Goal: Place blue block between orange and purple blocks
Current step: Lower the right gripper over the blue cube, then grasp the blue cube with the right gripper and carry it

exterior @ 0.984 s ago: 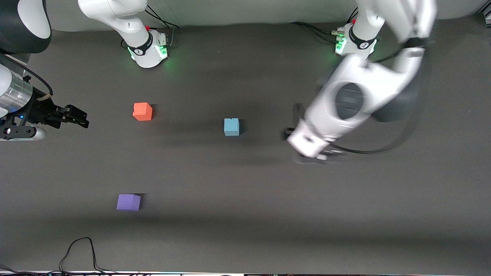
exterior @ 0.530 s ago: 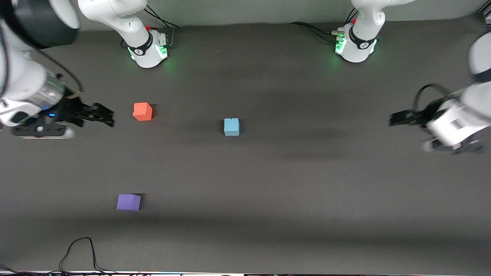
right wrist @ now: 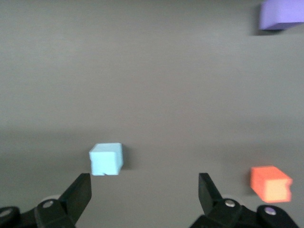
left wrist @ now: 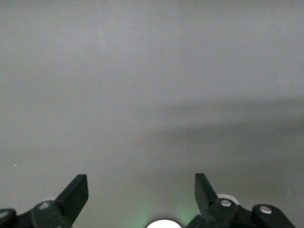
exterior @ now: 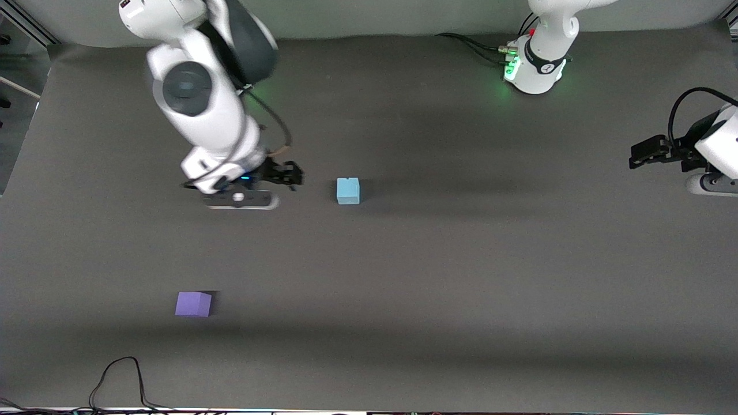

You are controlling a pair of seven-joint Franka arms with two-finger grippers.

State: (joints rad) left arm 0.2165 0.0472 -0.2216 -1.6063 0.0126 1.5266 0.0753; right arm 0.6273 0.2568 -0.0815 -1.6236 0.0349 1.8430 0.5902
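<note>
The blue block (exterior: 348, 191) sits on the dark table, mid-table; it also shows in the right wrist view (right wrist: 106, 159). The purple block (exterior: 193, 304) lies nearer the front camera, toward the right arm's end, and shows in the right wrist view (right wrist: 281, 14). The orange block is hidden under the right arm in the front view and shows only in the right wrist view (right wrist: 270, 183). My right gripper (exterior: 293, 173) (right wrist: 144, 190) is open and empty, beside the blue block and apart from it. My left gripper (exterior: 637, 155) (left wrist: 141, 190) is open and empty at the left arm's end.
A black cable (exterior: 124, 374) loops at the table's front edge near the purple block. The left arm's base (exterior: 539, 63) stands at the back edge. The right arm's body (exterior: 202, 109) hangs over the orange block's spot.
The right arm has swung from its end of the table toward the blue block, now covering the orange block. The left arm has drawn back farther toward its own end.
</note>
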